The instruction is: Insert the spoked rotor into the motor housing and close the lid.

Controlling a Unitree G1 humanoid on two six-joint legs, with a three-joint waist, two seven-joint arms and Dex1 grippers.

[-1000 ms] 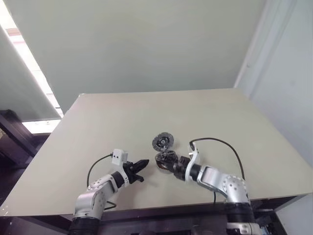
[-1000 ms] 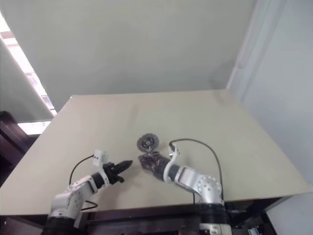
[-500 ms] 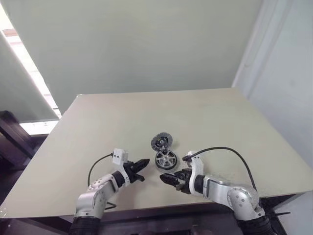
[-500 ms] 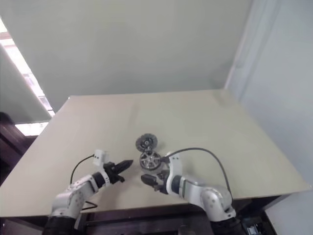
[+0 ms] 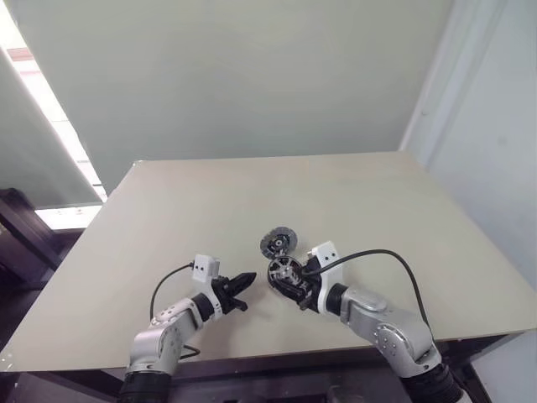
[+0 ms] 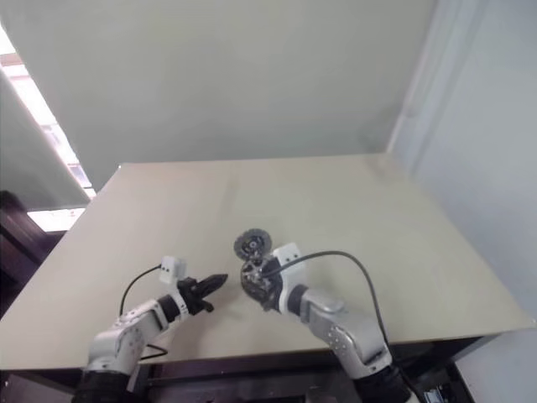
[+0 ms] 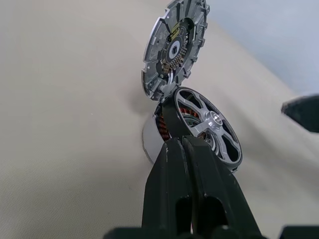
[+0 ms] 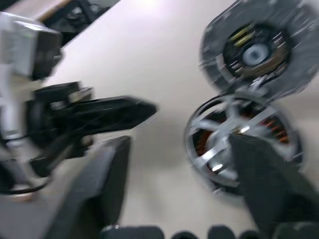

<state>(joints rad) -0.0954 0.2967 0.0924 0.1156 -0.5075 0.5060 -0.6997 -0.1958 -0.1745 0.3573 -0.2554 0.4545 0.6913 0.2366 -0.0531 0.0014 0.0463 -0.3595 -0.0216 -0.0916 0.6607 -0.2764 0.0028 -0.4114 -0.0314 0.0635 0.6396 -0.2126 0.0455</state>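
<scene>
**Rotor seated over the windings, lid standing open**

You see the spoked rotor [image 7: 207,127] low in the middle of the left eye view, on the table [image 5: 168,218]. It lies as a flat wheel, spoked face up, on the motor housing [image 7: 152,139], whose copper windings show through the spokes. In the left wrist view it sits slightly tilted.

The lid [image 7: 174,47] stands nearly on edge just behind them, its lower rim meeting the housing, its inner face turned towards your arms.

The left wrist view gives you the windings and the lid's inner detail. In the head views these are too small; there you get both arms and the whole table edge.

Your left gripper [image 5: 245,280] lies just left of the parts, fingers pressed together, holding nothing. Your right gripper [image 8: 177,172] has its fingers spread in its wrist view, one in front of the rotor and the other off to its left; you cannot tell whether the first touches it. Its black cable [image 5: 394,260] arches above the right arm.
</scene>
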